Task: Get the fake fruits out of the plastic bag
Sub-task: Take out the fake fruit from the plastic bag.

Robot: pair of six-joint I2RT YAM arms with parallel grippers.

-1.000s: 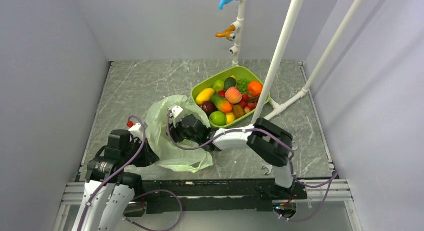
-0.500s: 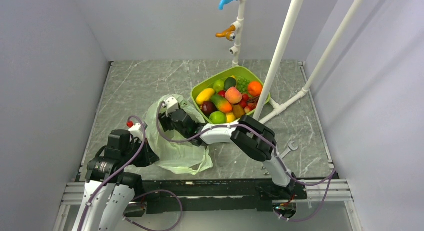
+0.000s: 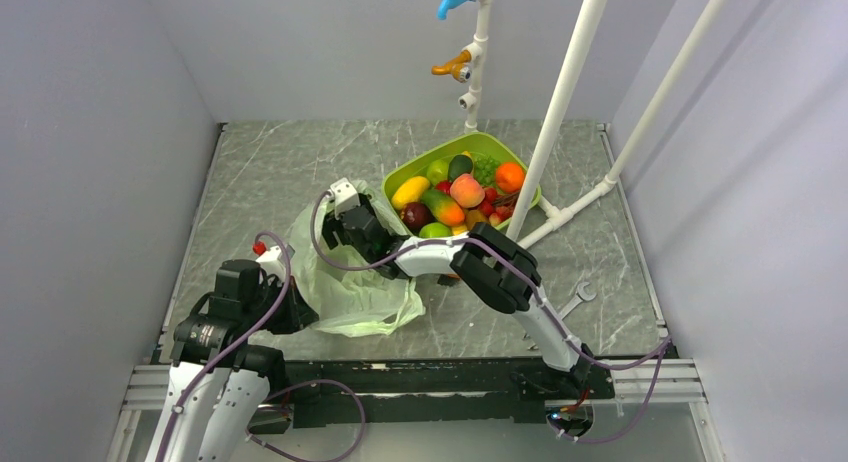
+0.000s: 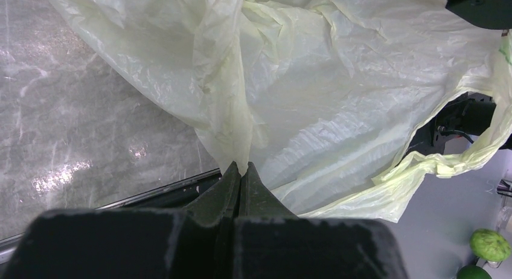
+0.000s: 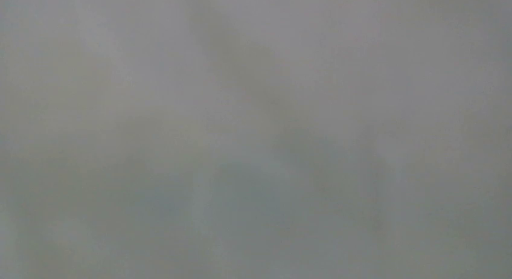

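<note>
The pale-green plastic bag [image 3: 345,287] lies crumpled on the table at the near left and fills the left wrist view [image 4: 314,86]. My left gripper [image 4: 241,167] is shut, pinching a fold of the bag's near edge; it also shows in the top view [image 3: 297,312]. My right gripper [image 3: 337,225] reaches across to the bag's far top edge, with its fingers hidden against the bag. The right wrist view is a plain grey blur. No fake fruits show inside the bag. Several fake fruits [image 3: 460,192] lie in the green tray [image 3: 400,177].
A slanted white pipe [image 3: 560,102] crosses in front of the tray's right side, and a second pipe [image 3: 660,102] runs right of it. A wrench [image 3: 575,300] lies on the table at the right. Two green fruits [image 4: 489,244] show at the left wrist view's lower right edge.
My right arm has moved away from me, from the bag's middle to its far top edge. The bag's upper part has flattened. The left arm has not moved.
</note>
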